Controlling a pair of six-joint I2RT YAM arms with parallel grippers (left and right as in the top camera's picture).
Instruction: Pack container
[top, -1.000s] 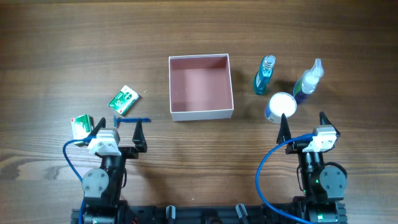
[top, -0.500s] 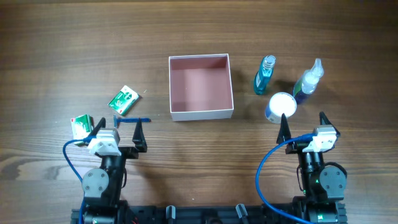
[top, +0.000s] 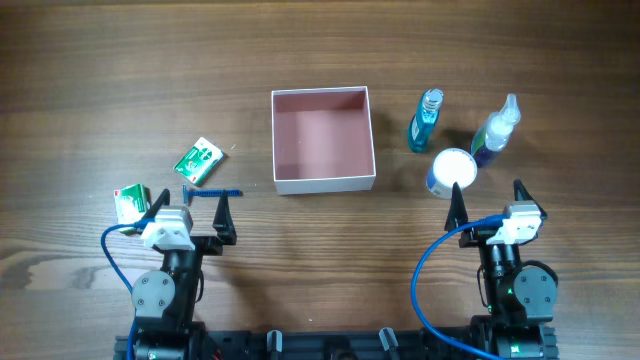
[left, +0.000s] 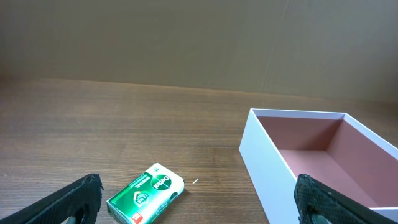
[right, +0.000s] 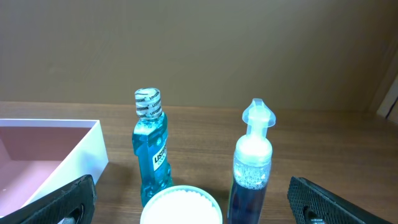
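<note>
Two grippers: the left gripper (top: 190, 210) and the right gripper (top: 488, 203) stand at the near edge of the table (top: 100, 60). Both have their jaws spread fully wide, with nothing between them and nothing touched.
Reason for the posture: wide jaws suit an approach to items of differing width. This is judged a ready stance, with no item chosen yet.
Ahead of the left jaws: a blue razor (top: 211, 192) lies flat just beyond the fingertips, parallel to the near edge. A green carton (top: 130, 203) sits close beside the outer finger, toward the left edge.
Beyond the razor: a green packet (top: 198, 160) lies flat and askew, apart from the razor and well short of the container.
Ahead of the right jaws: a white-lidded jar (top: 452, 170) stands just beyond the fingertips. Behind it stand a blue mouthwash bottle (top: 425, 120) and a pump bottle (top: 496, 128), both upright and apart from each other.
Container: the container (top: 325, 183) sits at the middle of the table between the two groups, open side up, its pink floor bare.
Reason for the layout: the items appear divided so that each arm serves its own side, with the container reachable by both.
Progress: nothing is packed; all six items lie outside.
Handling: the upright bottles may tip if nudged, and the flat razor offers little to pinch.
</note>
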